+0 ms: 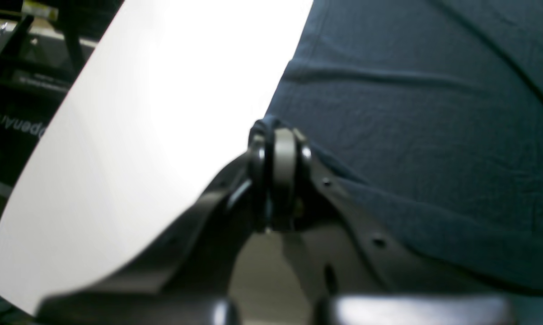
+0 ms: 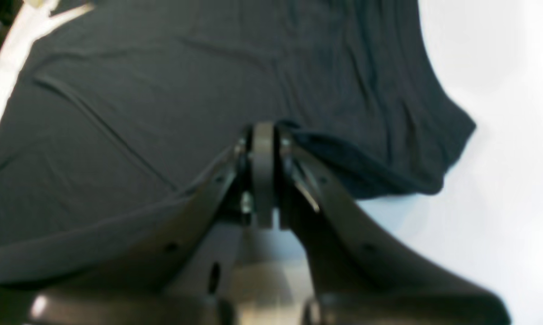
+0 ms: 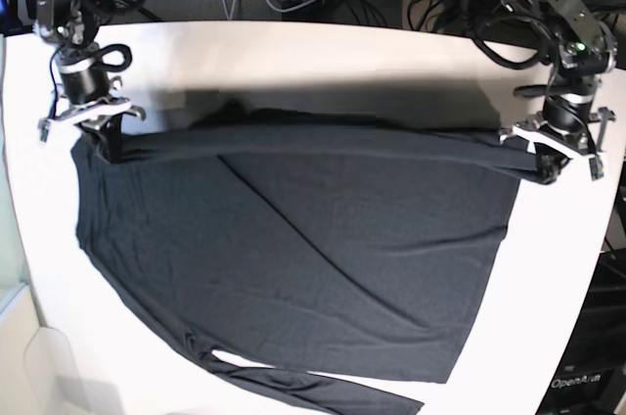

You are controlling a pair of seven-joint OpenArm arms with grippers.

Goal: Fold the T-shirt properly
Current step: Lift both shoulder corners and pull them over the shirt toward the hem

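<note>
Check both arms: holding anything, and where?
Both hold the black thin-fabric long-sleeved T-shirt. The left hand pinches one far-edge corner; the right hand pinches the opposite far-edge corner.

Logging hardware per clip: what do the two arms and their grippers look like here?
Both arms are black, jointed and draped with loose black cables. The left gripper and right gripper have dark curved fingers with grey pads and small holes, below white bracket plates. The left arm shows a small green part. No legible markings.
</note>
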